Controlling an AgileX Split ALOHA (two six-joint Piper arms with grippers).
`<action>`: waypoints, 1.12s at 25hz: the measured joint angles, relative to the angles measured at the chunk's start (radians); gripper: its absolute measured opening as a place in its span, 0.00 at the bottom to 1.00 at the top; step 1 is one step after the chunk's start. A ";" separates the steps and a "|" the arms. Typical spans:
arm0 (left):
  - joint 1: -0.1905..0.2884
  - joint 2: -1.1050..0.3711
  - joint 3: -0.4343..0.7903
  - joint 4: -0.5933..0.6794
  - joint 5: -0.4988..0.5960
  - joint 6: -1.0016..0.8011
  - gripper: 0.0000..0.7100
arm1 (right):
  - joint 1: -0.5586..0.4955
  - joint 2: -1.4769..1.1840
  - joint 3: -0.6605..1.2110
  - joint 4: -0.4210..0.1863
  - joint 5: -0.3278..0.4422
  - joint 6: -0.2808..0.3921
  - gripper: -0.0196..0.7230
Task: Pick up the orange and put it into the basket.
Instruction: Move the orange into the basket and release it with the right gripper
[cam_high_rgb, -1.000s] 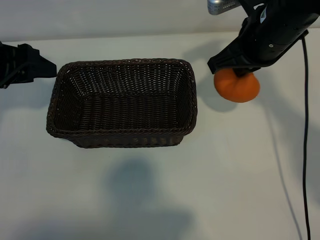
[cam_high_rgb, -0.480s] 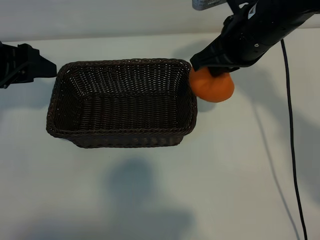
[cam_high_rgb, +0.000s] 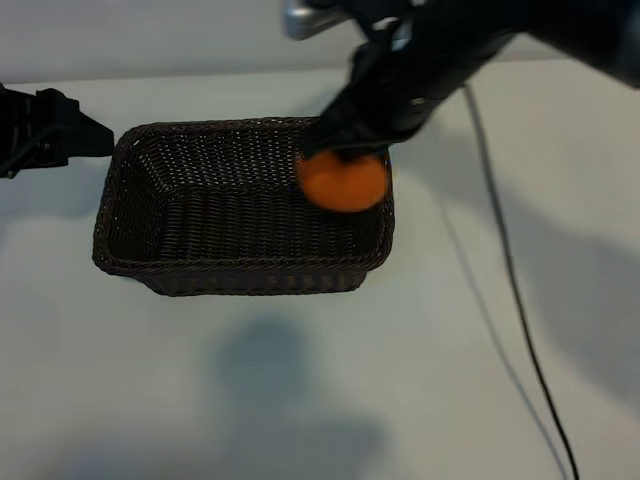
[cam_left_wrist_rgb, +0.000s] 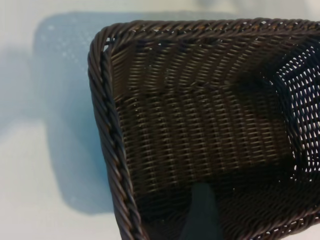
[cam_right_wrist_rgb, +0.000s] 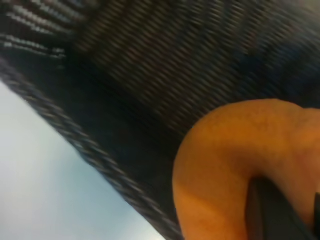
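The orange (cam_high_rgb: 343, 181) hangs over the right end of the dark brown wicker basket (cam_high_rgb: 110, 205), just inside its right rim. My right gripper (cam_high_rgb: 346, 156) comes down on it from above and is shut on its top. In the right wrist view the orange (cam_right_wrist_rgb: 230, 165) fills the near corner, one dark finger (cam_right_wrist_rgb: 270, 212) presses into it, and the basket rim (cam_right_wrist_rgb: 75, 140) runs below. My left gripper (cam_high_rgb: 62, 135) is parked open at the basket's left end. In the left wrist view one finger (cam_left_wrist_rgb: 202, 215) reaches over the basket rim (cam_left_wrist_rgb: 107, 130).
The basket stands on a white table (cam_high_rgb: 300, 400). A black cable (cam_high_rgb: 500, 270) trails from the right arm across the table's right side. The arms cast soft shadows on the table to the left and right of the basket.
My right arm has carried the orange leftward, from the table beside the basket's right end to over the basket's right part. The left arm and the basket have not moved.
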 joint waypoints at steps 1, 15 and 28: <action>0.000 0.000 0.000 0.000 0.001 0.000 0.83 | 0.015 0.023 -0.019 0.000 0.004 -0.004 0.09; 0.000 0.000 0.000 0.000 0.005 0.001 0.83 | 0.086 0.183 -0.193 -0.025 0.071 -0.036 0.09; 0.000 0.000 0.000 0.000 0.005 0.001 0.83 | 0.086 0.331 -0.202 -0.022 0.022 -0.087 0.09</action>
